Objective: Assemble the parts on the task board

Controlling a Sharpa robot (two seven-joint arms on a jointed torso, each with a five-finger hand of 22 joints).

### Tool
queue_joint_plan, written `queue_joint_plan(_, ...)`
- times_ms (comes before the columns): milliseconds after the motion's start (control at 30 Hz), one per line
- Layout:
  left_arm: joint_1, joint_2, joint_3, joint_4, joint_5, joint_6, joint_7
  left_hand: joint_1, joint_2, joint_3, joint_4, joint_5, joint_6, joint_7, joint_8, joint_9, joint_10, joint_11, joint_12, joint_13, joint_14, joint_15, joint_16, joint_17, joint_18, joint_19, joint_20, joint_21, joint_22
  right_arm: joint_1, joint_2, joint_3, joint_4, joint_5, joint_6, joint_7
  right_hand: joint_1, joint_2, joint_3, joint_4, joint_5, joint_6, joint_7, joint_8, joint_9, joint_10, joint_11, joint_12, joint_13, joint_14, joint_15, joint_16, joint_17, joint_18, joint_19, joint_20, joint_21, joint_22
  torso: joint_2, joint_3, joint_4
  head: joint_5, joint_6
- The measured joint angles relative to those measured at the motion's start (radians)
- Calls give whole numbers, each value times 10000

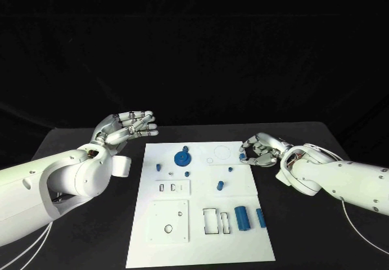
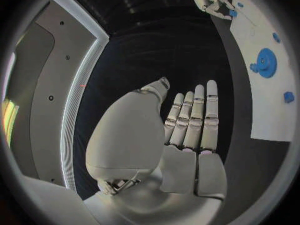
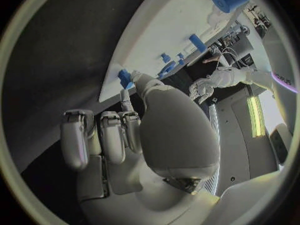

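- The right hand [image 1: 261,151] sits at the far right edge of the task board [image 1: 203,242], fingers curled over a small blue part [image 1: 242,156]. In the right wrist view a fingertip and thumb meet at that small blue part [image 3: 125,78] on the board's rim, so I'd judge it is pinching the piece, either to lift it or seat it.
- The left hand [image 1: 128,129] hovers just off the board's far left corner, holding nothing. In the left wrist view its fingers [image 2: 194,120] lie straight and side by side, relaxed. It looks parked there to stay out of the way.
- The blue gear [image 1: 183,157] lies on the far part of the board, apart from both hands.
- Two blue cylinders [image 1: 242,217] lie side by side near the right edge, towards the near end, probably awaiting their slots.
- Other small blue pieces [image 1: 220,184] are scattered across the middle, untouched.
- Most of the assembly seems still to be done.
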Motion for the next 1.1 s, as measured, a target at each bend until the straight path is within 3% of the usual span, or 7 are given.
queue_joint_plan(633,0,-15,0,1,0,4,-13,0,0,0,0,0,0,0,0,0,0,0,0,0,0,0,0,16,0,-35,36,0,-11,-2,50,0,-37,-4,282,-135,-69,68,183,-16,0,230,-87,87,32,0,0,54,-1,2,-3,0,-1,0,0,0,71,-3,2,0,6,7,-5)
queue_joint_plan(1100,0,-26,0,5,0,4,-20,0,0,0,0,0,0,0,0,1,0,0,0,0,0,0,0,15,0,-35,36,0,-10,-2,64,3,-55,-13,322,-192,-222,357,622,-124,-6,711,-320,450,122,2,-216,87,7,34,-182,0,-2,-1,0,-144,70,-2,3,5,7,25,-30)
